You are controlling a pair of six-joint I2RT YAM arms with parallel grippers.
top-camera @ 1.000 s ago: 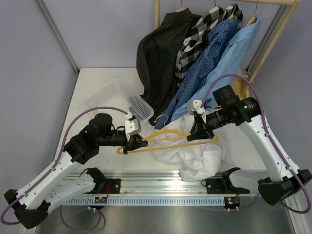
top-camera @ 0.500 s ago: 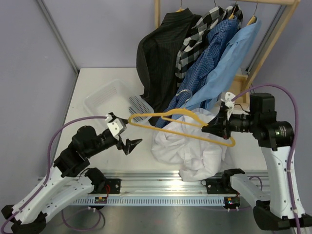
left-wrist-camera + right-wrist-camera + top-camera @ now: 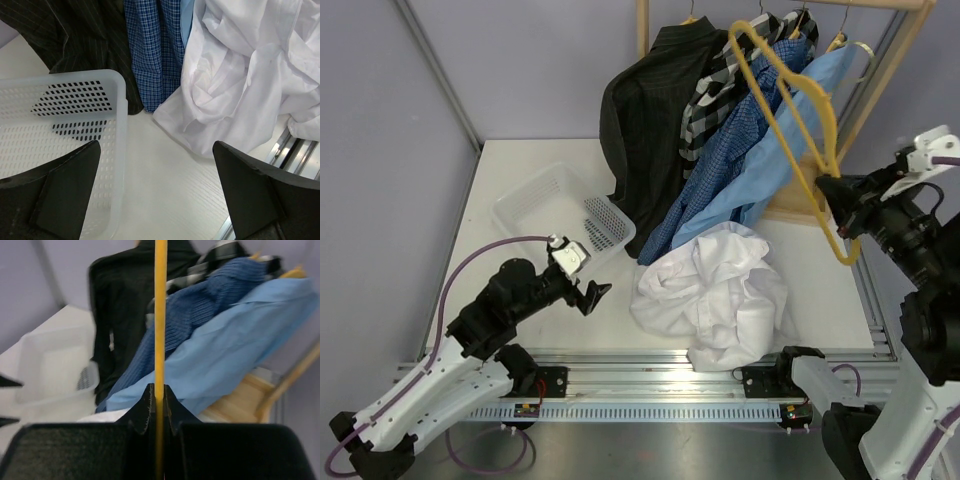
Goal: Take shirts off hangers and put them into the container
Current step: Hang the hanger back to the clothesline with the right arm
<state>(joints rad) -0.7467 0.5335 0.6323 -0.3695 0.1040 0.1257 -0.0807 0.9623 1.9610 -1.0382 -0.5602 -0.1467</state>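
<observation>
A bare yellow hanger is raised in front of the hanging shirts, and my right gripper is shut on its thin bar. In the right wrist view that gripper pinches the bar between both jaws. The white shirt lies crumpled on the table, off any hanger. My left gripper is open and holds nothing. It hovers over bare table between the white shirt and the corner of the white container. The container holds no shirt.
A black pinstriped shirt, a large-check shirt, a dark blue check shirt and a light blue shirt hang from the wooden rail. A slanted wooden post and the rack base stand at the right.
My left gripper let go of the hanger, opened and pulled back left. My right arm swung the hanger up and right toward the rail. The white shirt stayed on the table.
</observation>
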